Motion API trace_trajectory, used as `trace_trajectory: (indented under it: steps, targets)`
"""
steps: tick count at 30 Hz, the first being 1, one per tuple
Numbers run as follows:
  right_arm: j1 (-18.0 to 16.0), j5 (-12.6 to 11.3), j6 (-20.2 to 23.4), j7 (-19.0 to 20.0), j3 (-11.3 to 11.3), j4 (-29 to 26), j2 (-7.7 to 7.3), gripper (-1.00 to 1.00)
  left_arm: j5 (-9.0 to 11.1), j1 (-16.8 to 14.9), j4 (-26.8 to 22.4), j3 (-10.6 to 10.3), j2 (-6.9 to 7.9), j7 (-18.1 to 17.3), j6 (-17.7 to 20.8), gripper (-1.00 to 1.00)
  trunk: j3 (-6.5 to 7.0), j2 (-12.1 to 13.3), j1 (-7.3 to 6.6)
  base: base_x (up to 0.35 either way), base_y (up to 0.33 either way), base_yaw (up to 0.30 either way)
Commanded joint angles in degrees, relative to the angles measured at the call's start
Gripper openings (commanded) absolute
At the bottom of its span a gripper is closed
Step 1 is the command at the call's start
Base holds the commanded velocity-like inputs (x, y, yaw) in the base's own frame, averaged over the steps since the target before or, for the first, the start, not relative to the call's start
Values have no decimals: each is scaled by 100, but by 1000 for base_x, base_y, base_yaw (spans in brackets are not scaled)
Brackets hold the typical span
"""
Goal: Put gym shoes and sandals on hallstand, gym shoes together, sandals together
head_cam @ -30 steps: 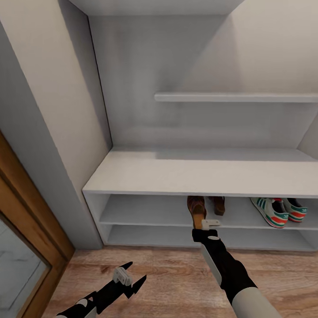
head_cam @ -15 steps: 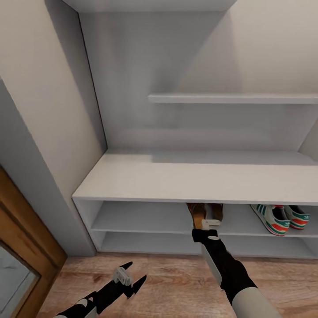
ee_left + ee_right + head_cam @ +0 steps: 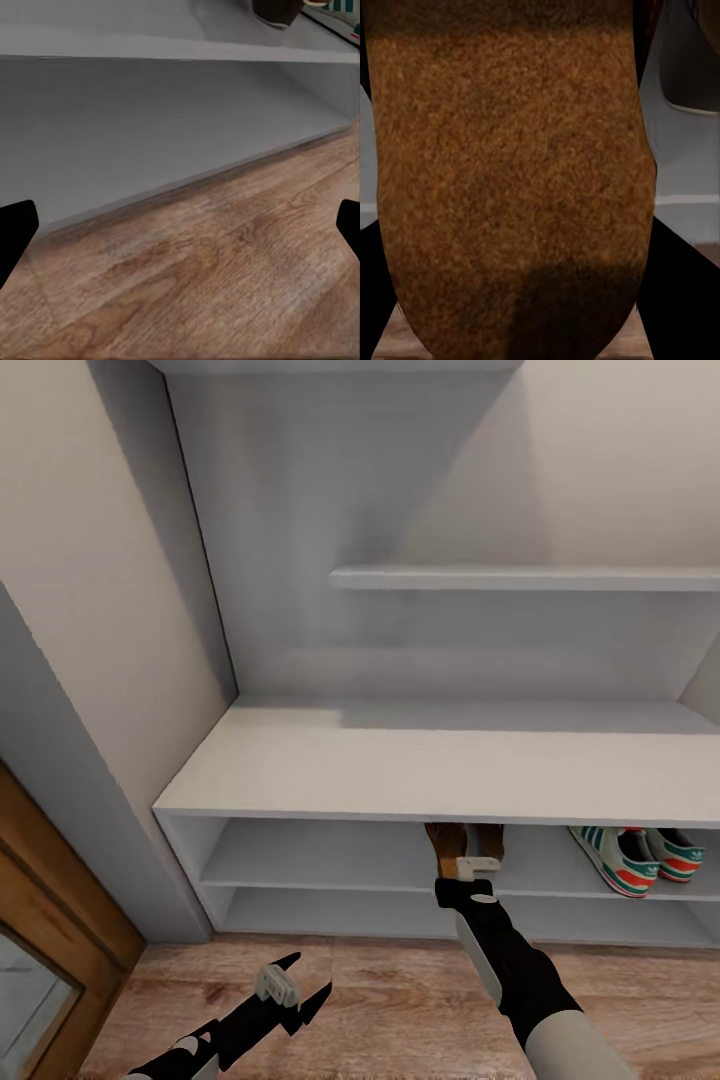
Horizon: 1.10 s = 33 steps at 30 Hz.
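Right hand (image 3: 466, 868) clamped on sandal (image 3: 443, 844) at the upper shelf (image 3: 300, 860), beside the other sandal (image 3: 490, 841).

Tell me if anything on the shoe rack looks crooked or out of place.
One sandal sits angled on the upper shelf, heel past the front edge, in the right gripper. The other sandal and both gym shoes sit farther in.

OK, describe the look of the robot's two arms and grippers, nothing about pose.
Both arms are black with pale grey-white sections. The right arm's forearm is glossy black with a white stripe, meeting a light grey rounded segment near the elbow. The right gripper is small with an off-white bracket. The left gripper has two slim, pointed black fingers and a grey-white block mounted at its base. No cables or markings are visible.
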Motion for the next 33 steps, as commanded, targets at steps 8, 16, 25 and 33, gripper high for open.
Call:
trace_trajectory:
  steps: [8,16,25,33]
  targets:
    - [-3,-60,18,-55,20,-12,-3,-100,62,-3,5,-45,2,-21,-14,100,-161,-12,17,0,0,0]
    - [-3,-60,18,-55,20,-12,-3,-100,67,-3,9,-44,2,-21,-14,100,-161,-12,17,0,0,0]
    - [-3,-60,19,-55,20,-13,-3,-100,68,-3,9,-44,2,-12,-14,100,-161,-12,17,109,0,0]
    - [-3,-60,19,-55,17,-13,-3,-100,68,-3,9,-44,2,-13,-14,100,-161,-12,17,37,0,0]
